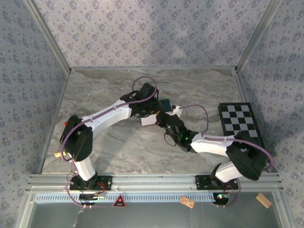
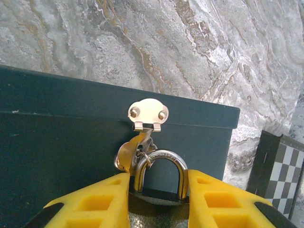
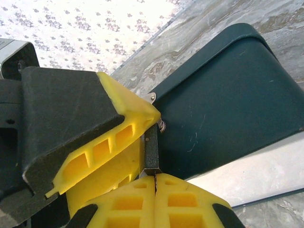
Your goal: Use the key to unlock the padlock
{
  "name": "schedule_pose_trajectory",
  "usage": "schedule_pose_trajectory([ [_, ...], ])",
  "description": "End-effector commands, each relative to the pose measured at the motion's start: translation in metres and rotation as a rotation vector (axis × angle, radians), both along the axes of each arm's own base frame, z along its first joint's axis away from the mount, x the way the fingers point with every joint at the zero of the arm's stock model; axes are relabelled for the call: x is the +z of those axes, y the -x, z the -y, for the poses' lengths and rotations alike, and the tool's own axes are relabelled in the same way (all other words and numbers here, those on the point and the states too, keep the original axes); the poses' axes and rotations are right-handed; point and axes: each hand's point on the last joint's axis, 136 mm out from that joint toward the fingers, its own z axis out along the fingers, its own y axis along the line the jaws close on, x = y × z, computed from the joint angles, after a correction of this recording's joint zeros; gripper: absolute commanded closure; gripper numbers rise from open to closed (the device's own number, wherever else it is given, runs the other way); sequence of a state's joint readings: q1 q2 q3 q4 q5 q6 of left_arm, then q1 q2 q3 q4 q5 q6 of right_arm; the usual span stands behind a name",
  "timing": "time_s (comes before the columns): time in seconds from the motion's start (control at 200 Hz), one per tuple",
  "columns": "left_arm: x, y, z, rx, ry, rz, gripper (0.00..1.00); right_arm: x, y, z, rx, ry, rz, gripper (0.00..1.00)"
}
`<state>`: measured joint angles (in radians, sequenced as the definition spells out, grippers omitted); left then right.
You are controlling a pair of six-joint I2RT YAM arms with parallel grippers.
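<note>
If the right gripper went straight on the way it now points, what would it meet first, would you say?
Most likely the padlock, directly ahead of the right gripper, with the dark green box beyond, though depth is unclear.
</note>
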<state>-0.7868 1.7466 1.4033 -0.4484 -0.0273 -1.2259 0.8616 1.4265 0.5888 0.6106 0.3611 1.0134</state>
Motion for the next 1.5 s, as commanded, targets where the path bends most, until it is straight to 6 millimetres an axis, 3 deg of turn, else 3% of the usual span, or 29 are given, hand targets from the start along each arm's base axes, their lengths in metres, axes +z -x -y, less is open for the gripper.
schedule_pose_trajectory([
  [0.0,-0.032,0.058,0.011,-0.138,-0.025,-0.208,0.72,0.034,-0.01,-0.004,0.029,-0.088,0.059,1.0],
  [0.16,-0.031,0.058,0.012,-0.141,-0.019,-0.208,0.72,0.031,-0.01,-0.01,0.058,-0.039,0.058,1.0],
  [0.24,-0.028,0.058,0.012,-0.144,-0.016,-0.202,0.72,0.02,-0.013,0.003,0.025,-0.044,0.025,1.0],
  [0.43,-0.025,0.056,0.013,-0.15,-0.009,-0.18,0.73,0.012,-0.022,0.025,0.058,-0.241,-0.043,1.0],
  [0.69,-0.025,0.053,0.01,-0.148,-0.016,-0.144,0.78,0.024,-0.016,0.028,0.104,-0.474,-0.099,1.0],
  [1.024,-0.009,0.052,0.011,-0.174,0.022,-0.034,0.85,0.046,-0.015,0.037,0.115,-0.705,-0.069,1.0],
  [1.264,-0.001,0.06,0.006,-0.188,-0.017,0.062,0.85,0.045,-0.016,0.036,0.127,-0.864,-0.096,1.0],
  [1.494,-0.002,0.063,-0.003,-0.174,-0.006,0.101,0.85,0.039,-0.011,0.036,0.118,-0.846,-0.112,1.0],
])
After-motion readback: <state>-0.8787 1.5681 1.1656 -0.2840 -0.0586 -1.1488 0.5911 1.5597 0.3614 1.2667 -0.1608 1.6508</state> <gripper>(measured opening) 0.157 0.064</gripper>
